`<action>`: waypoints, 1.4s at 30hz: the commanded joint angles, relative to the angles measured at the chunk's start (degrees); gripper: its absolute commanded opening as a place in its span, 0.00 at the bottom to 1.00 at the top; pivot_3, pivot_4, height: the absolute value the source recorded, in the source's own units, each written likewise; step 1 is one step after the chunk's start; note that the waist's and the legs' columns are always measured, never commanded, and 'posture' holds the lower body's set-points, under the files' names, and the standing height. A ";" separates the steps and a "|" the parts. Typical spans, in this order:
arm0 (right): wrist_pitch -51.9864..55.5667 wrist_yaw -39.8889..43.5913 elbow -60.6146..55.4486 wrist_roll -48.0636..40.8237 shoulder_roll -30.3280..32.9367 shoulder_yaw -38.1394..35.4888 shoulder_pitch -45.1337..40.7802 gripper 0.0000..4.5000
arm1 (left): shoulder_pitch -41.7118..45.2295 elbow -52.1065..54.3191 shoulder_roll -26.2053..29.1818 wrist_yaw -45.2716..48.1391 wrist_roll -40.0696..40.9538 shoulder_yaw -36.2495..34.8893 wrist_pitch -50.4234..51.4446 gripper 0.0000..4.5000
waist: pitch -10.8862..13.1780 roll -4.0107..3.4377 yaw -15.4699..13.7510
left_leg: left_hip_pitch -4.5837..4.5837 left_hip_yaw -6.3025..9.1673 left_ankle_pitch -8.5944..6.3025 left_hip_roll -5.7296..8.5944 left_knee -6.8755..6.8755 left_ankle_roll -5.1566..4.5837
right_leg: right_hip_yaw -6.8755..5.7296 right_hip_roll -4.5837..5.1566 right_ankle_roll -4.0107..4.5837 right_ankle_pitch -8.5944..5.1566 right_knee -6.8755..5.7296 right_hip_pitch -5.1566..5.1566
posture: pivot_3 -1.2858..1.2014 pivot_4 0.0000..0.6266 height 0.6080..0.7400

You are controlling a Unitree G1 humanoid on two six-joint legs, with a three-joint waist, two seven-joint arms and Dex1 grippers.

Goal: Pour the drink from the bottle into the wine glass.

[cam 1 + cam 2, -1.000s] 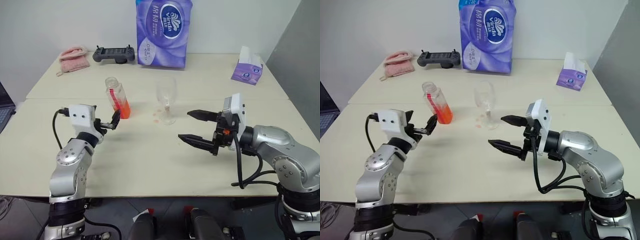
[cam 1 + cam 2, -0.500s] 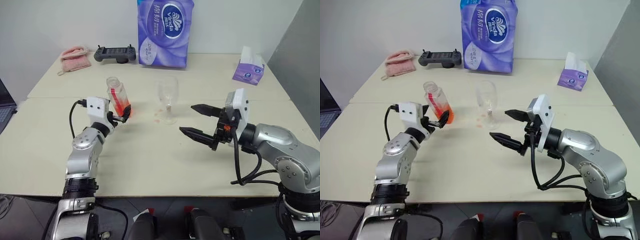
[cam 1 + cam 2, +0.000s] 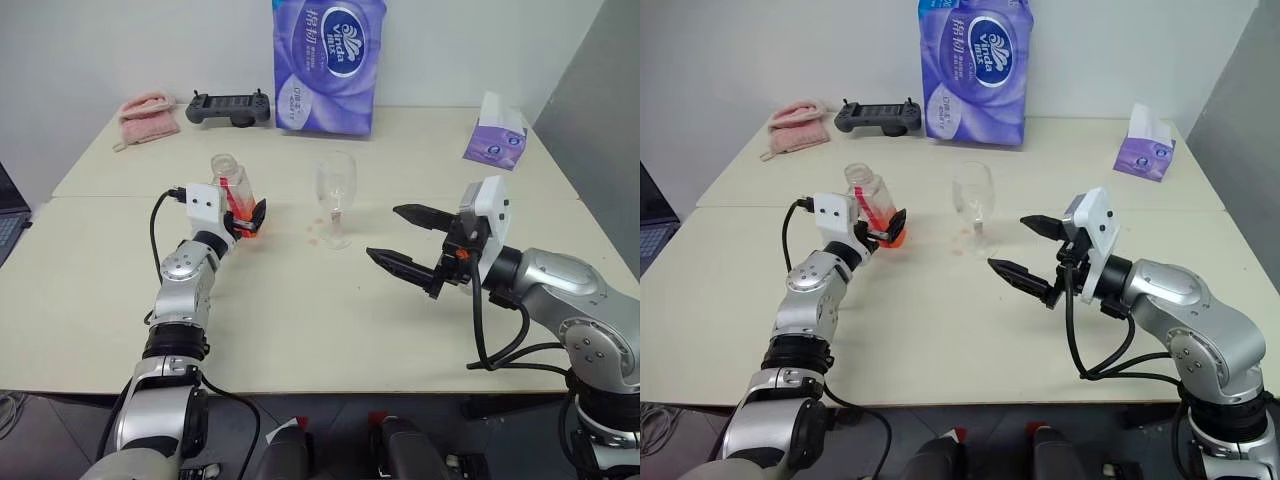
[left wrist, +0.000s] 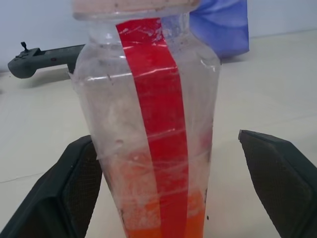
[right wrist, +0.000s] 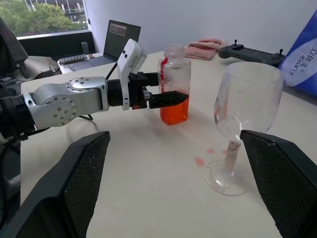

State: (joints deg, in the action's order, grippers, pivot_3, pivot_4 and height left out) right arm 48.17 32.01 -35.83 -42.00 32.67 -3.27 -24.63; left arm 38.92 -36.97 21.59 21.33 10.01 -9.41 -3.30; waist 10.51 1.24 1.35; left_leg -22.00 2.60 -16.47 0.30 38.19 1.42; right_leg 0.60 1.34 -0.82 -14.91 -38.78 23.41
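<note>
One bottle (image 3: 234, 193), one wine glass (image 3: 334, 196), two tissue packs (image 3: 327, 63), one controller (image 3: 229, 107), one cloth (image 3: 148, 116).

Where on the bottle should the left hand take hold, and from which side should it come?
Grip the bottle low on its body, coming level from the robot's side. It stands upright, uncapped, and the open left hand straddles it there, probably steadiest.

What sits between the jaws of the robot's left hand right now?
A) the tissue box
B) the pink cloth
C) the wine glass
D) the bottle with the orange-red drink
D: the bottle stands between the open jaws of the left gripper, while the wine glass stands apart.
</note>
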 commanded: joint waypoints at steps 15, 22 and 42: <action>-0.63 -1.47 -2.02 -1.18 0.65 -1.62 -0.28 1.00 | 4.87 -12.59 0.67 -0.69 -2.87 -0.32 -8.80 0.38 | 0.00 0.00 0.10 | 0.01 0.00 0.00 0.00 0.00 0.00 | 0.00 0.00 0.00 0.00 -0.02 0.00 | 0.52 0.24 1.00; -3.42 -2.79 -0.99 1.87 -0.38 -0.78 -1.63 1.00 | 8.44 -9.87 3.13 1.26 -7.56 3.76 -10.62 0.37 | 0.01 0.01 0.10 | 0.00 0.01 0.00 0.01 0.00 0.00 | -0.02 -0.01 0.00 0.00 -0.02 0.00 | 0.52 0.24 1.00; -21.02 -6.30 10.36 17.31 -10.61 3.87 -5.16 1.00 | 26.16 -14.40 11.61 5.93 -25.54 17.94 -22.30 0.37 | 0.07 0.11 0.21 | -0.18 -0.07 0.01 0.05 0.03 -0.01 | -0.13 -0.05 0.00 0.00 -0.06 0.21 | 0.52 0.24 1.00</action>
State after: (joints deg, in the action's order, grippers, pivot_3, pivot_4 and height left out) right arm 29.82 25.04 -24.48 -25.58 22.28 0.37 -30.58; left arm 62.35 -52.14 31.85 28.87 -13.67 7.88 -22.99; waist 10.58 1.35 1.56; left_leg -22.18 2.53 -16.46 0.35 38.21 1.41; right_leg 0.46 1.29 -0.83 -14.91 -38.84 23.62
